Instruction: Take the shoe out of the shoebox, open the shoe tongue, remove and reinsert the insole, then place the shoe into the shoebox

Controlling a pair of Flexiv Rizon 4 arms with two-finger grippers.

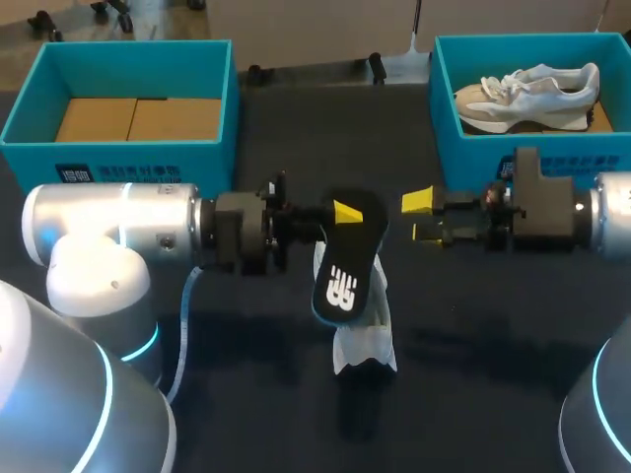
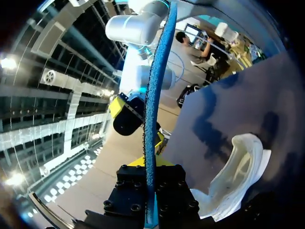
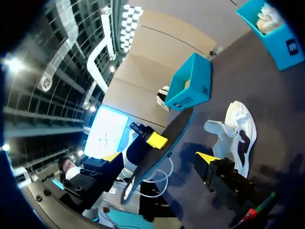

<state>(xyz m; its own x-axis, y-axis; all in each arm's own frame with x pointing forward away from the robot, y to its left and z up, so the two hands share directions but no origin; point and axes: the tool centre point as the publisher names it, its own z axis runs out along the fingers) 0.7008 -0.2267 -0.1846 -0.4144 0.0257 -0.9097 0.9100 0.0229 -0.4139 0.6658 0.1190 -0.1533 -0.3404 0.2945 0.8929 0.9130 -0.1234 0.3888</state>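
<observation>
We see the black insole held up in the air over the middle of the table. It hangs with its white-marked end toward us, just above the shoe. The white shoe lies on the dark tabletop at the near middle, outside both boxes. Its opening faces up in the left wrist view.

Our left gripper comes in from the left and is clamped on the far end of the insole. In its own view the insole runs edge-on between the two fingers.

Our right gripper hangs just right of the insole with its jaws spread. It touches nothing.

Far right stands a blue shoebox with a second shoe lying inside. Far left stands another blue box with cardboard on its floor.
</observation>
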